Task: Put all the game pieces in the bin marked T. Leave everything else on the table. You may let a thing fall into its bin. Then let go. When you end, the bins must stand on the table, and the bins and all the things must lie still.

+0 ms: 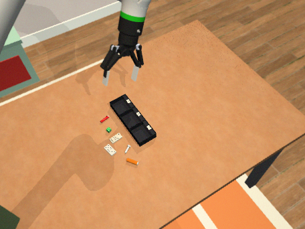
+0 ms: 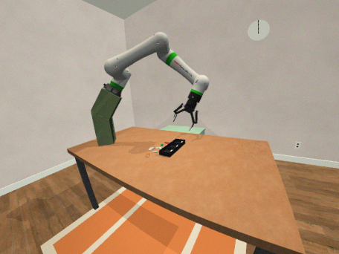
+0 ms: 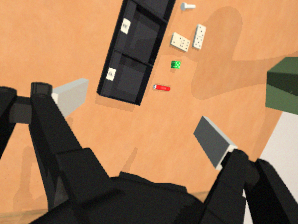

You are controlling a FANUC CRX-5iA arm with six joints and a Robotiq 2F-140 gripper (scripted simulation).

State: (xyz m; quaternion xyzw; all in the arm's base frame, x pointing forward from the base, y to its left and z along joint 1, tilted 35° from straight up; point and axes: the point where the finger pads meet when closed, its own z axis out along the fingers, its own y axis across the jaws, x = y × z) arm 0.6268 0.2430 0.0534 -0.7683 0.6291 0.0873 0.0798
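A black bin with three compartments (image 1: 132, 107) (image 2: 166, 154) (image 3: 119, 50) lies on the table; its white labels are too small to read. Left of it lie a small red piece (image 1: 104, 118) (image 3: 162, 88), a green die (image 1: 108, 129) (image 3: 175, 64) and two white dominoes (image 1: 116, 137) (image 1: 110, 149) (image 3: 180, 41) (image 3: 199, 37). A white screw (image 1: 127, 148) (image 3: 188, 6) and an orange cylinder (image 1: 132, 161) lie near the bin's front end. My gripper (image 1: 120, 79) (image 2: 183, 121) (image 3: 145, 108) is open and empty, high above the table beyond the bin's far end.
The table (image 1: 217, 100) (image 2: 230, 178) ends at a front edge on the lower right in the top view. The arm's green base (image 2: 105, 115) (image 3: 285, 85) stands at the table's left side. A green cabinet with a red side panel stands off the table.
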